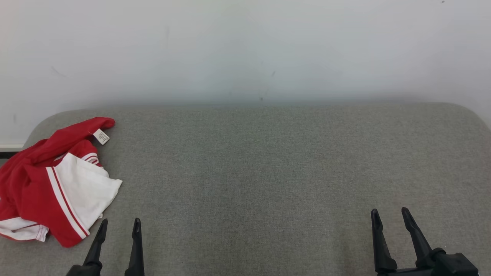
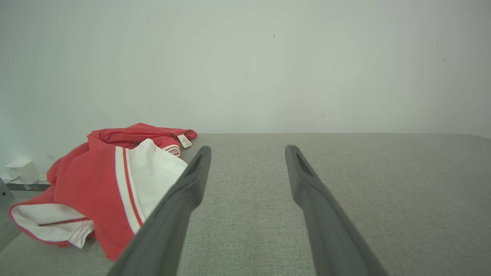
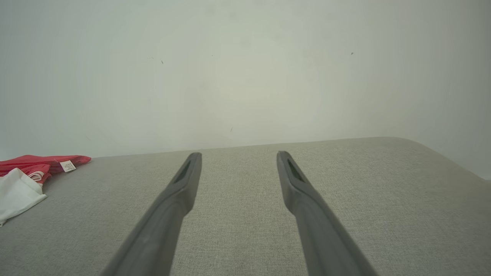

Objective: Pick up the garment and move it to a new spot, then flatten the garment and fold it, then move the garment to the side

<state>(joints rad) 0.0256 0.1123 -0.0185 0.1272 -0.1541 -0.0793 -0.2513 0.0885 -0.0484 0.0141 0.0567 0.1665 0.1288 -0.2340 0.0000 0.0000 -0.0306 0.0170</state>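
Far left of the head view: crumpled red-and-white garment [image 1: 57,180] on a grey fabric surface [image 1: 268,172], plain white wall [image 1: 245,50] behind. Left edge of the left wrist view: small white box [image 2: 21,171] beyond the cloth. Lower left, just beside the garment: left gripper [image 1: 120,221], fingers spread wide, holding nothing. Lower right, well apart from the cloth: right gripper [image 1: 389,210], likewise spread, holding nothing. White label [image 1: 101,136] on the upper red fold, print too small to read.

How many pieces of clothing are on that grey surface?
1: a crumpled red-and-white garment at the left end of the grey surface, ahead and left of the left hand. Something smaller could be bundled inside it.
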